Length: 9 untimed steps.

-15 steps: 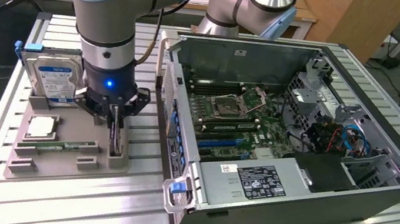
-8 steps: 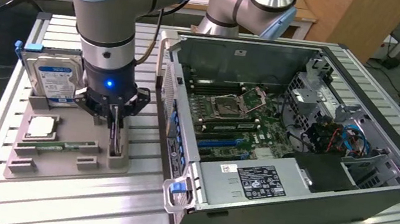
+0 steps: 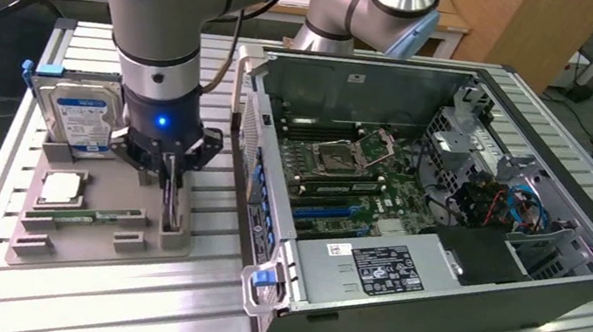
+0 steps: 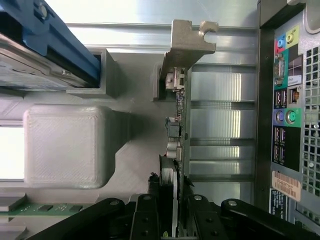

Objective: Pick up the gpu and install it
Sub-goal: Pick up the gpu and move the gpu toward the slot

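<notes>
Gpu (image 3: 172,216) stands on its long edge in a slot of the grey printed holder (image 3: 84,244), at the end nearest the open computer case (image 3: 462,319). From where I stand that looks deliberate: upright like this, the thin card offers its two flat faces to a grasp from above. The gripper (image 3: 170,178) is down over it with the arm vertical. In the wrist view its black fingers (image 4: 150,210) sit pressed against both faces of the card's edge (image 4: 179,125), so I read it as clamped on the gpu, which has not yet left its slot. The silver end bracket (image 4: 187,40) sticks out at the far end of the card, clear of the grip, probably so it can meet the back of the case unobstructed. The hard drive (image 3: 84,118), the RAM stick (image 3: 89,214) and a processor (image 3: 60,188) sit in their own places on the same holder. The case lies on its side with the motherboard (image 3: 353,183) facing up.
</notes>
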### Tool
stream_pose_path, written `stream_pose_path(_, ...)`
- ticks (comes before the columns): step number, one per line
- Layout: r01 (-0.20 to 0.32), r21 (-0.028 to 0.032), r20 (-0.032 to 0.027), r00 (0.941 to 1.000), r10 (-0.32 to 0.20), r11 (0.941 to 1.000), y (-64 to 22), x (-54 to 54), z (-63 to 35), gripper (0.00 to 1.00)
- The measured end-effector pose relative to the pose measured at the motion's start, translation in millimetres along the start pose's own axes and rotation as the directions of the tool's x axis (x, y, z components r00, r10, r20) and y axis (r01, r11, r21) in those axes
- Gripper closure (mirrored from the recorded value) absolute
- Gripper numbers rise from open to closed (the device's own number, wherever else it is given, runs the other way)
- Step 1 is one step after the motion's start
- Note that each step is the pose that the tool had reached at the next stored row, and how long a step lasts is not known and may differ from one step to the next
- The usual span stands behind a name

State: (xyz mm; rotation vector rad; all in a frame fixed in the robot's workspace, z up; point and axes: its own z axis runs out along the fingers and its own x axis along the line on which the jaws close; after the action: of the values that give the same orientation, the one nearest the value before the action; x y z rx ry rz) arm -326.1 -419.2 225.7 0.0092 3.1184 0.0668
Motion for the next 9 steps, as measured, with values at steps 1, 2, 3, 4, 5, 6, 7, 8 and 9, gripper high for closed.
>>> stream_pose_path(1,0.0,0.0,0.0,1.0,0.0,1.0,0.1,0.0,-2.4,0.73)
stream_pose_path(2,0.0,0.0,0.0,1.0,0.0,1.0,0.2,-0.1,-5.0,0.73)
stream_pose_path(3,0.0,0.0,0.0,1.0,0.0,1.0,0.3,-0.1,-8.3,0.73)
stream_pose_path(4,0.0,-0.0001,0.0,1.0,0.0,1.0,0.5,-0.2,-12.3,0.73)
stream_pose_path(5,0.0,-0.0002,-0.0001,1.0,0.0,1.0,0.6,-0.3,-16.2,0.73)
stream_pose_path(6,0.0,-0.0004,-0.0001,1.0,0.0,1.0,0.8,-0.4,-19.0,0.73)
stream_pose_path(7,0.0,-0.0005,0.0,1.0,0.0,1.0,0.9,-0.5,-21.1,0.73)
stream_pose_path(8,0.0,-0.0004,-0.0001,1.0,0.0,1.0,1.0,-0.5,-23.4,0.73)
stream_pose_path(9,0.0,-0.0004,-0.0001,1.0,0.0,1.0,1.1,-0.5,-26.1,0.73)
